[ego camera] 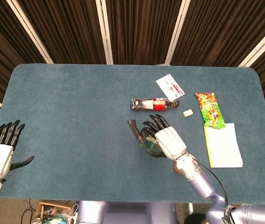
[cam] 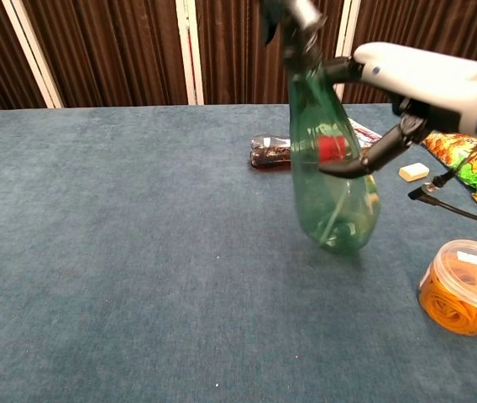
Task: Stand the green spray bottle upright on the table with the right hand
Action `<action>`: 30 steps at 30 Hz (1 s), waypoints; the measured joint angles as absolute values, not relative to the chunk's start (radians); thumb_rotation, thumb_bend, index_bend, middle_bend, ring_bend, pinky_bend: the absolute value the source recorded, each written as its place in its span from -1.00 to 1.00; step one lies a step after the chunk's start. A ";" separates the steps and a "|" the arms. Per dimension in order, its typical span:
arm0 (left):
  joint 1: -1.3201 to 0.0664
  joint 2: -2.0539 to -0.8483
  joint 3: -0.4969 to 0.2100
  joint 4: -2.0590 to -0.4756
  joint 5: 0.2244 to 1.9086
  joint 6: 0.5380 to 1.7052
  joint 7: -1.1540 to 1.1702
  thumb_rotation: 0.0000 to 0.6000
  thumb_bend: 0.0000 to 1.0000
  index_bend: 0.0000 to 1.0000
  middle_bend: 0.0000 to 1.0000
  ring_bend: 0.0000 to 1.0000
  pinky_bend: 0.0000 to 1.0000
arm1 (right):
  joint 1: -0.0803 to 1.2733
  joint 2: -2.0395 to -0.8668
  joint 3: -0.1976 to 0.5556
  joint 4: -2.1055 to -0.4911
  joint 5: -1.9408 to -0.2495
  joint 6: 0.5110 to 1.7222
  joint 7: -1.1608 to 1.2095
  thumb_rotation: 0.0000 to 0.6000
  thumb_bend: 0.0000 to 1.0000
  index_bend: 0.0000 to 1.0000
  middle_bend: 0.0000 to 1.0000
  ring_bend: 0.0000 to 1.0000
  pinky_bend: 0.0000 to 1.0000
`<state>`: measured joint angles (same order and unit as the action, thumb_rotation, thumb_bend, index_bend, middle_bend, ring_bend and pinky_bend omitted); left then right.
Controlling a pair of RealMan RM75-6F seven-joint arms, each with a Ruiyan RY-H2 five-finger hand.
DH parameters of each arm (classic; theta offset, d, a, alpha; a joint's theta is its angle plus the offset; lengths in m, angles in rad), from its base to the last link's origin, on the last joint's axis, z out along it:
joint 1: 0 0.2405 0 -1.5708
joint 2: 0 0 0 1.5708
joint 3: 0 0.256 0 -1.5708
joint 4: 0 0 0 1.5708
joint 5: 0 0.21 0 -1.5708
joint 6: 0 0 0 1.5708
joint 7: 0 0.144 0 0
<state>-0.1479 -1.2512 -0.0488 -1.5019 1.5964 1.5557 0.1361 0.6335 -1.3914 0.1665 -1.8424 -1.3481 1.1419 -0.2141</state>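
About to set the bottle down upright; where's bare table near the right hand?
The blue felt table is bare left of the green spray bottle in the right hand. Behind lies the dark cola bottle; rightward crowd the white eraser, snack packet and orange-filled tub.
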 measured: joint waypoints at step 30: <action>-0.148 -1.261 -0.056 -1.486 1.578 1.548 0.148 1.00 -0.95 -1.00 -1.00 -1.00 -0.86 | 0.518 -1.585 0.234 -1.519 -1.581 1.457 0.585 1.00 0.05 0.85 -0.64 -1.00 -1.00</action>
<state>-0.1477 -1.2606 -0.0558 -1.4857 1.5780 1.5479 0.1484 0.5177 -1.5846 0.2340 -1.5189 -1.5813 1.4575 0.5847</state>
